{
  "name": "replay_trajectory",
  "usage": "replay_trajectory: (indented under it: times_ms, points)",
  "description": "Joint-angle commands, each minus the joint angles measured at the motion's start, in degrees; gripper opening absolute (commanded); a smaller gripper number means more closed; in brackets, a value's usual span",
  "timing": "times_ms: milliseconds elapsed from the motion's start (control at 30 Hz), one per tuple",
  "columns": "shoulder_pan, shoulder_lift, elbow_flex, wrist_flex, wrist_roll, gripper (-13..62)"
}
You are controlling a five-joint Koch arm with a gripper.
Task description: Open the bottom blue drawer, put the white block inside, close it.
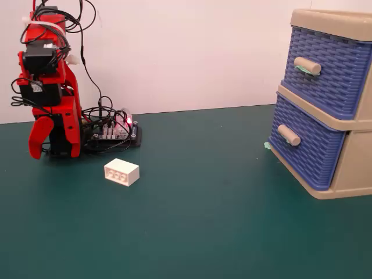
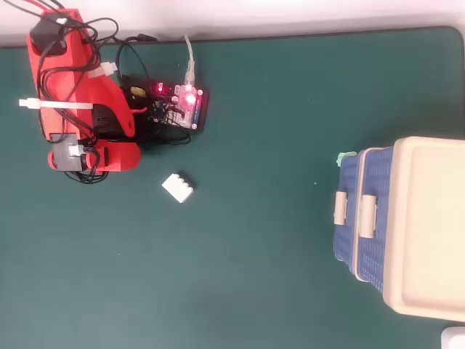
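The white block (image 1: 121,171) lies on the green table in front of the arm's base, stud marks facing the fixed camera; it also shows in the overhead view (image 2: 178,187). The bottom blue drawer (image 1: 308,151) sits shut in the beige frame at the right, with its beige handle (image 1: 289,135); from overhead its front (image 2: 347,233) shows at the right. My red gripper (image 1: 53,152) hangs folded down by the arm's base at the far left, a short way from the block and holding nothing. Its jaws overlap the base, so their gap is unclear.
The upper blue drawer (image 1: 328,70) is also shut. A lit circuit board (image 1: 113,132) with loose cables lies beside the arm's base, just behind the block. A small green scrap (image 1: 267,145) lies by the frame's corner. A white wall stands behind the table.
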Motion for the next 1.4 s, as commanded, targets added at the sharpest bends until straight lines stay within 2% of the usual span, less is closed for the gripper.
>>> replay_trajectory:
  times_ms: [0, 467, 567, 667, 767, 833, 1033, 1200, 1367]
  points:
    - [0.09, 2.55, 1.32, 7.65, 0.44, 34.1]
    - [0.09, 2.55, -0.7, 7.82, 0.53, 34.0]
    - [0.18, 2.55, -11.07, 9.93, 1.05, 33.8]
    - [-0.09, 2.2, -28.48, 11.51, 1.85, 33.8]
    - [-1.67, 0.0, -42.01, 10.55, 10.11, 33.8]
    - [-7.21, -1.67, -46.05, 9.84, 18.19, 33.8]
    - [-45.97, -6.42, -44.21, -5.98, 48.52, 33.8]
    - [-58.45, -16.7, -37.88, -33.57, 66.71, 33.8]
    - [-65.57, -21.18, -22.15, -68.38, 70.75, 33.8]
